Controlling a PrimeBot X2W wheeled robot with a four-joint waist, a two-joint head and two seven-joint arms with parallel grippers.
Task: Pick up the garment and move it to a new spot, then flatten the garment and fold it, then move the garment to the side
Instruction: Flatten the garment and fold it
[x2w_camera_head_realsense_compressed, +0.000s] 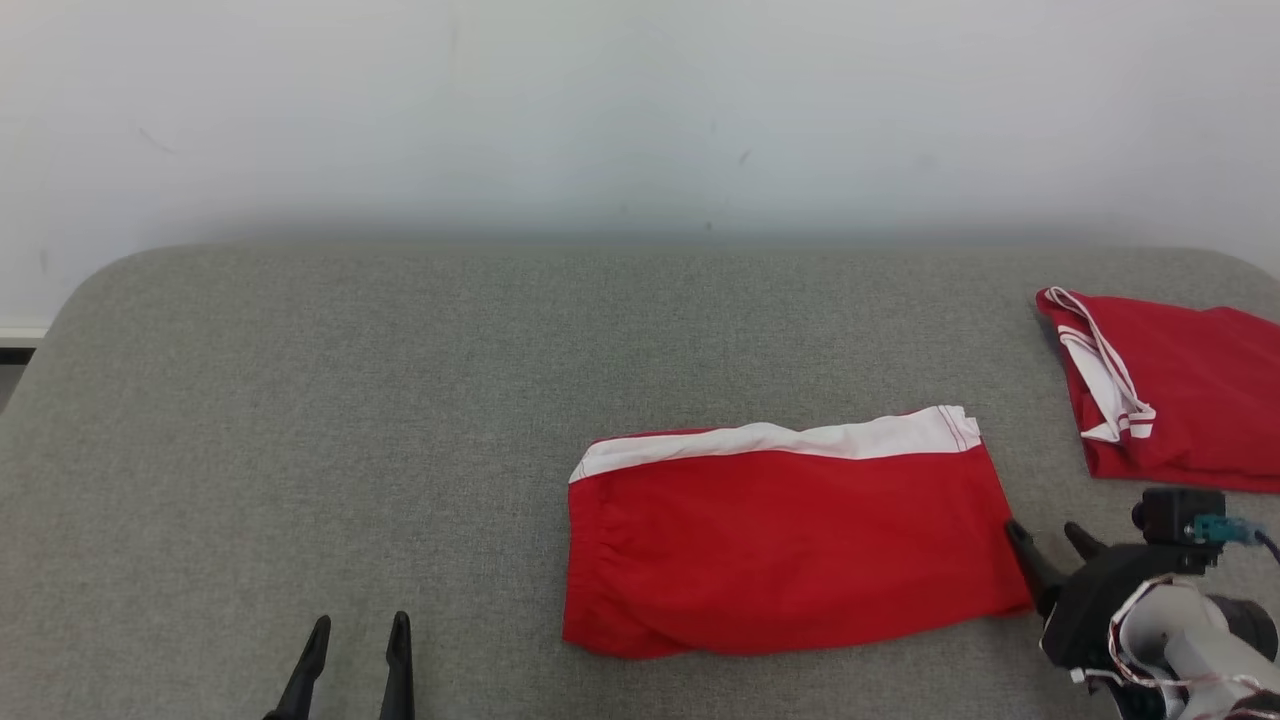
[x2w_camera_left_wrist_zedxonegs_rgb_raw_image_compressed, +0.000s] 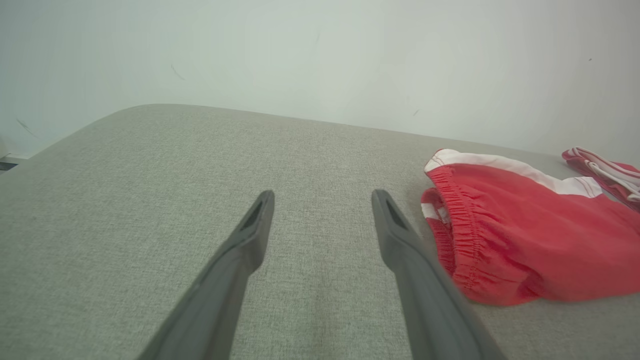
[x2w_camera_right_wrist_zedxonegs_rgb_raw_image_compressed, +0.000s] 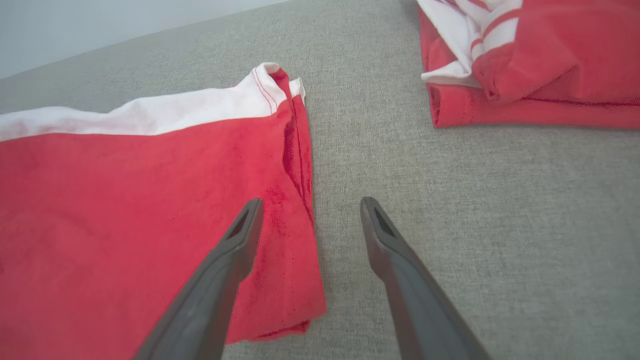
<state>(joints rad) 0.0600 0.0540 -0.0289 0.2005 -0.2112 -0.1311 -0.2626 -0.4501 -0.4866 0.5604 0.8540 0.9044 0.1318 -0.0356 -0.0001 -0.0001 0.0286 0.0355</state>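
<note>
Garment (x2w_camera_head_realsense_compressed: 790, 540): folded, lower middle of the frame, on the grey table (x2w_camera_head_realsense_compressed: 300, 400).
Feel: soft, light, floppy, I think.
Grab: its right edge.
Right claw (x2w_camera_head_realsense_compressed: 1040, 527): apart, empty, at that edge.
Left claw (x2w_camera_head_realsense_compressed: 358, 625): apart, empty.

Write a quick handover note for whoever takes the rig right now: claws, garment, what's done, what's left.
Left claw: open, holding nothing, over the grey table, left of the red garment.
Right claw: open, holding nothing, at that garment's right edge, one finger over cloth, one over table.
Garment: folded flat, white band on the far side; a second red garment lies at the far right.
Done: the fold looks finished. Left: probably moving it to the side.
</note>
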